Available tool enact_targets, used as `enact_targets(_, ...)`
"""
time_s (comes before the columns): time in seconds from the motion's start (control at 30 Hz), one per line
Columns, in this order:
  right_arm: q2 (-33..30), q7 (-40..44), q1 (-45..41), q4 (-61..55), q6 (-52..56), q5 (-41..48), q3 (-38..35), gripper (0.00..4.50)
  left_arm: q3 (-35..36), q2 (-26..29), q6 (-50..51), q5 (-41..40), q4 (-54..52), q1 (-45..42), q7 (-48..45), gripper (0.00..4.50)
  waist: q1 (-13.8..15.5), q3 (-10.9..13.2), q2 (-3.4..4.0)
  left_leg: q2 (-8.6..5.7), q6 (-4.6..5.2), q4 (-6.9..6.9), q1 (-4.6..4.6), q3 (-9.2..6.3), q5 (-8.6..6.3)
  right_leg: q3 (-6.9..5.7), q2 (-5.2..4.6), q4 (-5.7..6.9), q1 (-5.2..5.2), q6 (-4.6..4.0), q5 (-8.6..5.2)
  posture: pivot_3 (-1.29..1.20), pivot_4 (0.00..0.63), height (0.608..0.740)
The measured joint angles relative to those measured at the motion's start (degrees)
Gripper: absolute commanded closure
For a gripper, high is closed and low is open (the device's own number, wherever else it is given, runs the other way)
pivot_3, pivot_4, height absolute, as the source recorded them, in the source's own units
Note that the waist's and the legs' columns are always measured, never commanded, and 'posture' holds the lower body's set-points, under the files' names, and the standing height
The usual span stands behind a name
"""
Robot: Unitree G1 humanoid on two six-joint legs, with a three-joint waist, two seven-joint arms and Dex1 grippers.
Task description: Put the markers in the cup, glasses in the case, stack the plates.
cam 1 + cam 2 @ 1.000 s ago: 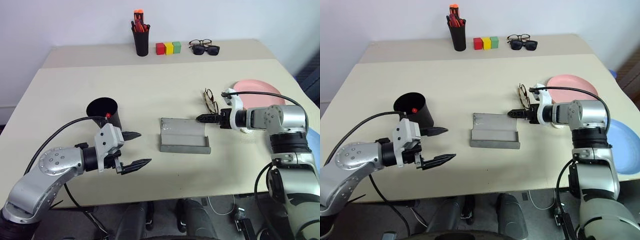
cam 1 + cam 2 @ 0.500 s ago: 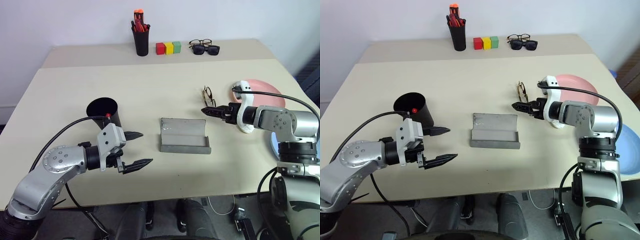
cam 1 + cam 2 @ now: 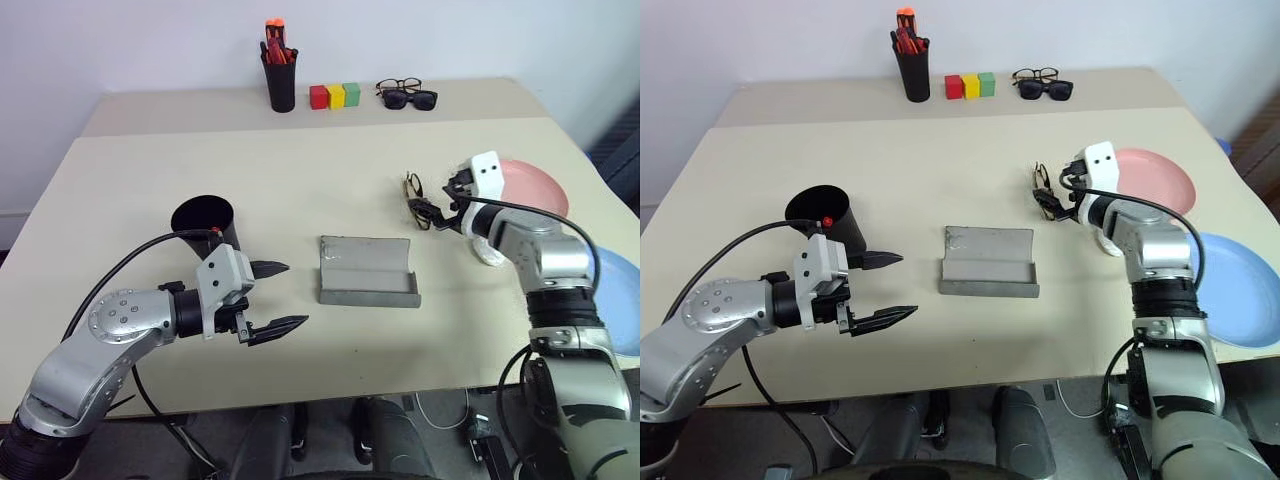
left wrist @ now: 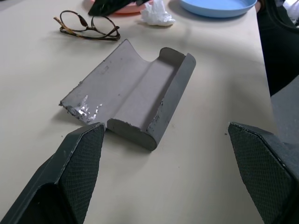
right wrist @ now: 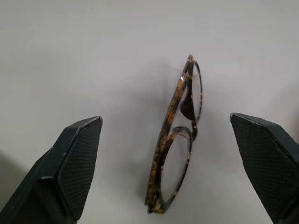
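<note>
While on tabletop (image 3: 300, 160): left to right.
Cup (image 3: 205, 222): holds red-capped marker (image 3: 215, 231).
Left pincer (image 3: 272, 298): released, beside cup.
Case (image 3: 367, 271): open, centre.
Glasses (image 5: 177, 140): folded, beyond case.
Right pincer (image 3: 430, 211): released, straddling glasses.
Plates (image 3: 535, 185): pink, blue (image 3: 1240, 290), apart.

The light blue round plastic plate (image 3: 1237, 290) ran off the picture's right edge. The salmon pink round plate (image 3: 533, 186) sat partly behind the right arm. Down in the wide black tapering cup (image 3: 823, 215) only a red cap showed — the marker's body was hidden.
</note>
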Motion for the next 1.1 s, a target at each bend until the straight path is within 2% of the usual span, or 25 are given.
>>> enact_targets(0.3,3.37,1.91,-2.63,4.91,-1.71,-1.39,0.75,0.03,1.59,0.87,2.51,-1.22,-2.61,2.4,1.43,0.18,0.05,0.0,0.0,0.0,0.0,0.03,0.01,0.0,0.0,0.0,0.0,0.01,0.03,0.0,0.0,0.0,0.15,0.74)
enact_targets(0.53,4.54,7.77,0.67,-3.54,4.83,1.44,3.1,0.03,2.41,0.87,3.19,-1.42,-3.48,2.78,2.26,0.18,0.11,0.0,0.0,0.0,0.0,0.03,0.02,-0.01,-0.01,0.0,-0.01,0.06,0.02,0.0,0.0,0.0,0.15,0.74)
enact_targets(0.7,5.4,7.78,2.45,-7.54,9.37,3.33,3.18,0.03,2.37,0.84,3.18,-1.39,-3.46,2.77,2.31,0.18,0.06,0.0,0.0,0.0,-0.02,0.03,0.03,-0.01,-0.02,0.0,-0.01,0.06,0.01,0.0,0.0,0.0,0.15,0.74)
enact_targets(0.8,5.97,4.92,2.23,-8.52,11.51,4.18,1.21,0.03,2.34,0.77,3.15,-1.37,-3.44,2.75,2.33,0.18,0.09,0.0,0.0,0.0,-0.02,0.02,0.02,-0.01,-0.02,0.0,-0.01,0.06,0.0,0.0,0.0,0.0,0.15,0.74)
enact_targets(0.93,6.1,0.46,-0.92,-7.24,17.86,8.08,-6.15,0.03,2.28,0.71,3.01,-1.29,-3.39,2.73,2.29,0.18,0.08,0.0,0.01,0.0,-0.02,0.02,0.02,-0.01,-0.02,0.01,-0.02,0.06,0.0,0.0,0.0,0.0,0.15,0.74)
enact_targets(1.1,3.47,0.74,-6.08,-4.36,26.73,13.68,-11.78,0.03,2.21,0.67,2.9,-1.21,-3.29,2.65,2.2,0.18,0.06,0.01,0.01,0.0,-0.02,-0.06,0.02,-0.01,-0.02,0.01,-0.03,0.02,-0.03,-0.01,0.0,0.0,0.15,0.74)
